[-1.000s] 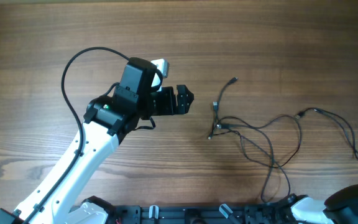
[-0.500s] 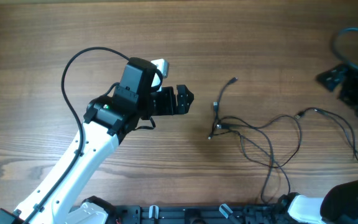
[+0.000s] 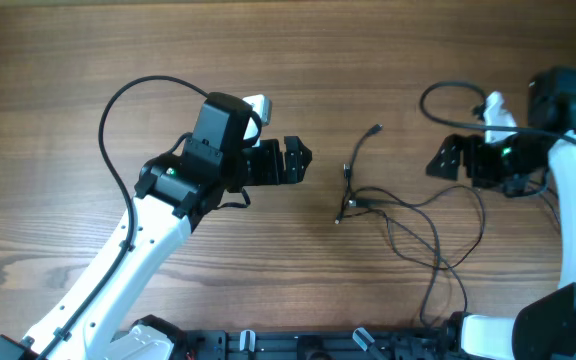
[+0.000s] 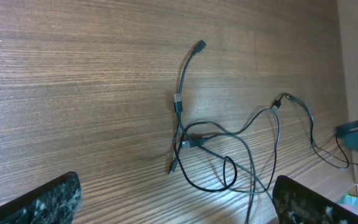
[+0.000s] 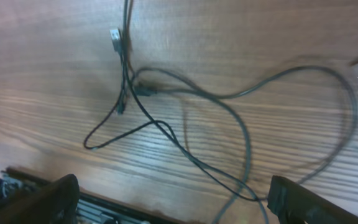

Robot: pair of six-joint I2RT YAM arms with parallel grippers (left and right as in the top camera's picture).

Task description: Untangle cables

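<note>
The cables (image 3: 351, 203) lie on the table (image 3: 68, 60) between left arm (image 3: 158, 230) and right arm (image 3: 573, 190).

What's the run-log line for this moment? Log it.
left gripper: open, left of cables | right gripper: open, right of tangle | cables: tangled, on table, unheld

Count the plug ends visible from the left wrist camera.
5. Top plug lies farthest up; grey plug just below it; knot plug in the tangle; lowest plug under that; right plug off to the right. Others may be off-frame.
</note>
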